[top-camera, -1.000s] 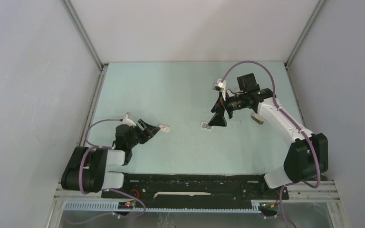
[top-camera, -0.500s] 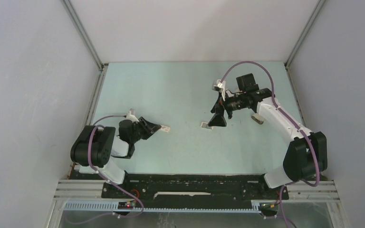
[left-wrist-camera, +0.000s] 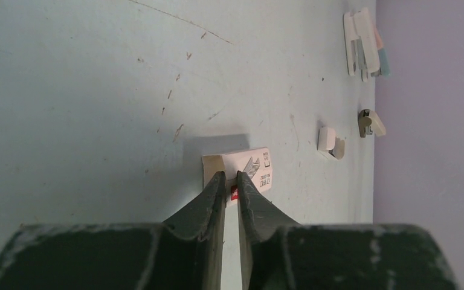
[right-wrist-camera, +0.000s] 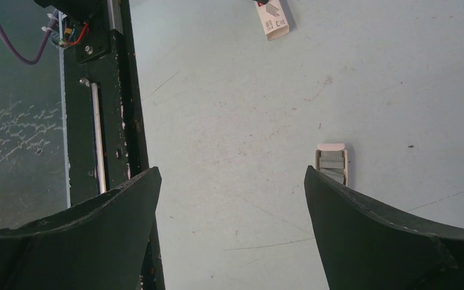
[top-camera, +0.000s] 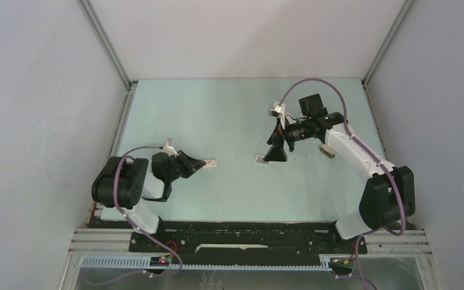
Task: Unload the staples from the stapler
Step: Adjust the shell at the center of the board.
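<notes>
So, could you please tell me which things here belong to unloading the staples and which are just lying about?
Job, probably: open box of staples, ahead of the open right hand.
Lying about, probably: beige stapler; long stapler; white box, at the tips of the left hand.

Top camera looks down from behind — wrist cameras close, sharing the white box (left-wrist-camera: 249, 162).
</notes>
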You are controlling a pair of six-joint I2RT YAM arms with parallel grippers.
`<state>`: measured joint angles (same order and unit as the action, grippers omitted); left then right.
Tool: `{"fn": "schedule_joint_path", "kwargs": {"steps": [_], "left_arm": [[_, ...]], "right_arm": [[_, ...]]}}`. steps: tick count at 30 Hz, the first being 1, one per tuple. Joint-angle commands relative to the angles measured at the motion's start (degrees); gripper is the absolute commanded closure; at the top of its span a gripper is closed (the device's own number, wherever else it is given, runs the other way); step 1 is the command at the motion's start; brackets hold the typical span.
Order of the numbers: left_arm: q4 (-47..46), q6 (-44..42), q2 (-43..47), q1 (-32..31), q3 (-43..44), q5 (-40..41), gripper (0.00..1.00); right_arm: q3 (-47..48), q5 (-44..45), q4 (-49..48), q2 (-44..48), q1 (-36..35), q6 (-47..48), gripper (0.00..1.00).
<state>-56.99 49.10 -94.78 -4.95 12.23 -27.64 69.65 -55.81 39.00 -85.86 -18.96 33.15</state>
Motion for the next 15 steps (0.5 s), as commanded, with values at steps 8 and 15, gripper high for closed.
{"fn": "schedule_joint_path", "kwargs": {"steps": [8,15], "left_arm": [[-6.9,1.4,-2.0,-2.0,-0.5,-5.7,0.88],[-9.9,3.8,-1.4,-7.0,-0.8,-6.0,0.89]], "right_arm": [[0.3,-0.1,0.7,-0.8,-0.8,1.2,0.02],[0.2,0.1,0.8,-1.1,-0.9,1.5,0.02]]}}
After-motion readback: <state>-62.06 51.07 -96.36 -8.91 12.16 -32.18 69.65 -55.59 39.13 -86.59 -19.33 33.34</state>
